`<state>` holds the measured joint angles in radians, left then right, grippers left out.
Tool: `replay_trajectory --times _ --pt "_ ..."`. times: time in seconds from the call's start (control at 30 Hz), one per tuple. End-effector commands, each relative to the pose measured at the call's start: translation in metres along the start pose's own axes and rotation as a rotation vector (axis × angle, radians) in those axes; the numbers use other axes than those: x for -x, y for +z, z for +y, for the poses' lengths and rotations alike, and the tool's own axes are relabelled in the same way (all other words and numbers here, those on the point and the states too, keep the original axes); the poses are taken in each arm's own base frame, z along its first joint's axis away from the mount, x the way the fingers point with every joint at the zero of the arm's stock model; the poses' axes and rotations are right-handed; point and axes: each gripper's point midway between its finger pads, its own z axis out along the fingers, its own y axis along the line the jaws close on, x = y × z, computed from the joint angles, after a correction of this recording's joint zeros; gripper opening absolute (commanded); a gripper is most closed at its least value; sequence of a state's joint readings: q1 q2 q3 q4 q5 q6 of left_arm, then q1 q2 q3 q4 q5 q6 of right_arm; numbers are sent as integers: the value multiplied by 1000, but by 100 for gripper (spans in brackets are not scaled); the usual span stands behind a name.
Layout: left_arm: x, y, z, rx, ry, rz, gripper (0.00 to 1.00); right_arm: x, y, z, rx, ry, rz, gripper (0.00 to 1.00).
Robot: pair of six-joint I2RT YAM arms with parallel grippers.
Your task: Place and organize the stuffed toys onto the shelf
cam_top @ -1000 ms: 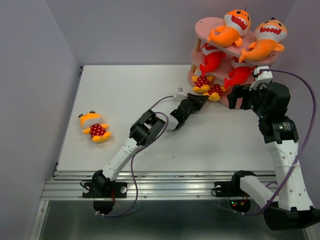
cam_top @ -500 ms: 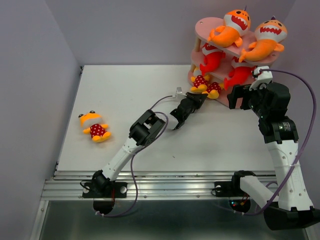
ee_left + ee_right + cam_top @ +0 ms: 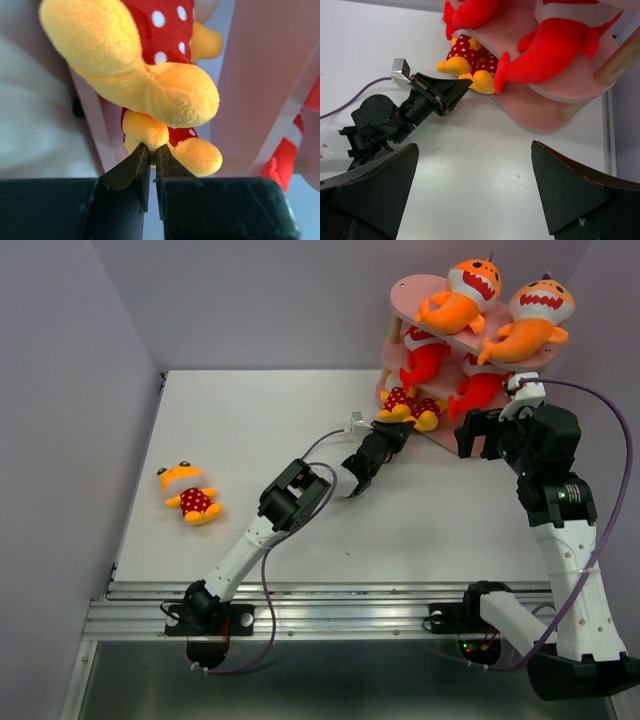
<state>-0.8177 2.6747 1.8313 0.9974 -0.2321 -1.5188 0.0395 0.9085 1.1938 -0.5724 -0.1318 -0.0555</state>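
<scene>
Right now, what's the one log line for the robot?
left gripper: shut on spotted toy at shelf | right gripper: open, empty | loose toy: on table

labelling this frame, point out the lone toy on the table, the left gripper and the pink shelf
lone toy (image 3: 193,500), top view, its red dotted body
left gripper (image 3: 151,149), left wrist view, between its fingertips
pink shelf (image 3: 530,112), right wrist view, bare bottom board

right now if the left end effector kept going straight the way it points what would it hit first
The spotted soft toy: the tips of the left end effector sit right at its yellow foot. Behind that toy is the pink shelf, though depth there is hard to judge.
</scene>
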Motion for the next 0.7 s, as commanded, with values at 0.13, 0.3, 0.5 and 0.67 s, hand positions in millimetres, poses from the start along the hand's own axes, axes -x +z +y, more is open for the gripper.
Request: replay_trajectory --times 0.13,0.3,0.5,0.67 --pt "-3 6 -87 -170 -77 -26 0 11 -6 -4 -24 -7 -59 99" --pt "-4 1 -82 -172 -94 -14 0 10 -7 -5 -25 -7 -61 100" --pt "-6 -1 -76 -164 -103 1 0 12 -7 -4 -25 -6 -62 100" --pt "-7 -4 -70 -152 -119 8 0 13 -8 -4 -26 -6 -65 100"
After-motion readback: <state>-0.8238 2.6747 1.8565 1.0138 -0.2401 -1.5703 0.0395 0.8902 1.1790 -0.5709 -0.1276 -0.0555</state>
